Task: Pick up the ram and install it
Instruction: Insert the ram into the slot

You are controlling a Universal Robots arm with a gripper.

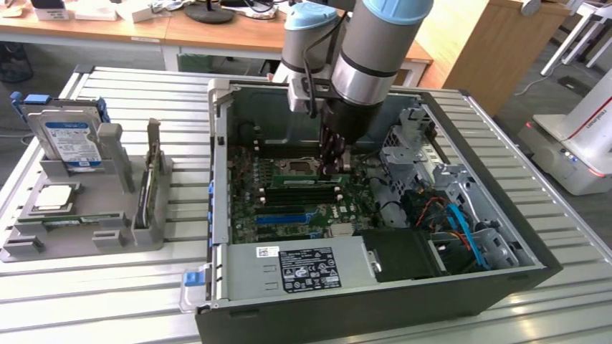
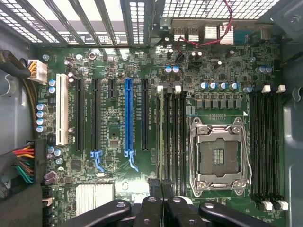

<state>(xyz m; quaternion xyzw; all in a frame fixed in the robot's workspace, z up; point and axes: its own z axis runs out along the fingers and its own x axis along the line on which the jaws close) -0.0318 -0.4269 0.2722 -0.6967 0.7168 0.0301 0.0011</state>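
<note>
Exterior view: down inside the open computer case [image 1: 335, 315], with the gripper [image 1: 331, 170] low over the green board [image 1: 287, 208]. Touching the ram [image 1: 298, 172], out at 9 o'clock from the fingertips, chip socket [image 1: 298, 159] at its 12 o'clock.

Wrist view: fingers [image 2: 154, 185] pinched close on the thin ram, held on edge above the black slots just beside the socket.

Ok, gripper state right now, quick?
Gripper: fingers closed on the long thin green circuit-board ram stick, held edge-on at the black memory slots.
</note>
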